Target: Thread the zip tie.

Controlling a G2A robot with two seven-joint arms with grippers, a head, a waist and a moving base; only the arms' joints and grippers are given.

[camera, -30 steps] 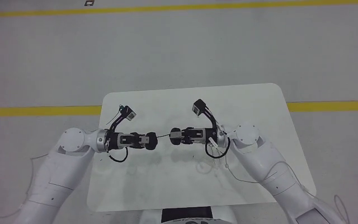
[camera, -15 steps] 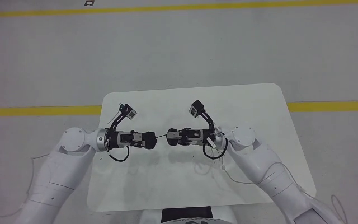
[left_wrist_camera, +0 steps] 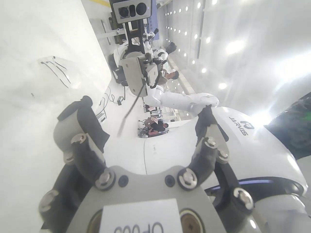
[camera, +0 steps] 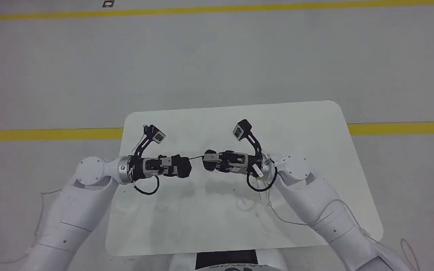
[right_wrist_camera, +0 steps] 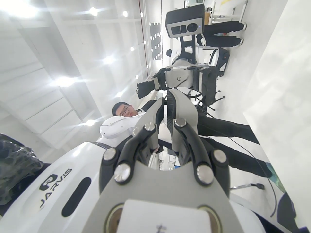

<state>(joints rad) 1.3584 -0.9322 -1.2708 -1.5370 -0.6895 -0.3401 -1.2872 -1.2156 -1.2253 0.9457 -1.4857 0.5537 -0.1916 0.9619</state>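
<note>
Above the white table (camera: pixel 305 135) my two arms face each other, tip to tip. My right gripper (camera: pixel 209 161) is shut on one end of a thin dark zip tie (camera: pixel 197 160). In the left wrist view the right gripper (left_wrist_camera: pixel 139 83) holds the zip tie (left_wrist_camera: pixel 132 107) with its free tip pointing into the gap of my left gripper (left_wrist_camera: pixel 145 106). The left gripper's fingers stand wide open, and the tip touches neither of them. In the right wrist view the right gripper (right_wrist_camera: pixel 167 98) has its fingers pressed close together, with the open left gripper (right_wrist_camera: pixel 177 84) just beyond.
Several spare dark zip ties (left_wrist_camera: pixel 59 72) lie on the table beneath the arms. Loose white cables (camera: pixel 268 193) hang from the right arm near the table's middle. The far and right parts of the table are bare.
Both grippers have shifted slightly toward the table's far side, staying tip to tip. The right gripper still holds the zip tie.
</note>
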